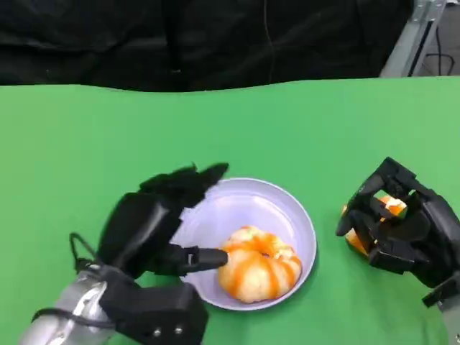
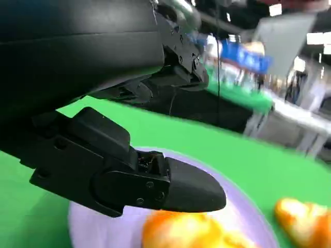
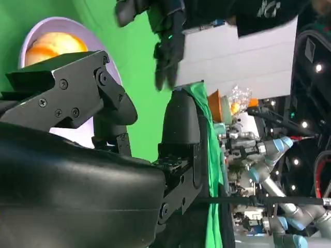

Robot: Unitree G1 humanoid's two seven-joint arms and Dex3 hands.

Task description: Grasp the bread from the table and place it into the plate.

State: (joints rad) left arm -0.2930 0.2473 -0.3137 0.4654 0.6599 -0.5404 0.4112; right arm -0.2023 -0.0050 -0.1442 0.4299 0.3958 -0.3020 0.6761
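A round, orange-glazed bread (image 1: 260, 273) lies in the front half of the white plate (image 1: 287, 205); it also shows in the left wrist view as the bread (image 2: 181, 232) on the plate (image 2: 103, 227). My left hand (image 1: 162, 219) hovers over the plate's left side with its fingers spread, and its thumb tip reaches the bread's left edge. A second orange bread (image 1: 356, 241) sits on the green table to the right of the plate. My right hand (image 1: 402, 223) hovers above it. This second bread (image 2: 305, 222) also appears in the left wrist view.
The green table (image 1: 230, 129) stretches back to a dark curtain. A metal stand (image 1: 413, 36) rises at the far right corner. In the right wrist view the plate (image 3: 36, 31) with its bread (image 3: 51, 44) lies beyond my right hand's fingers (image 3: 181, 119).
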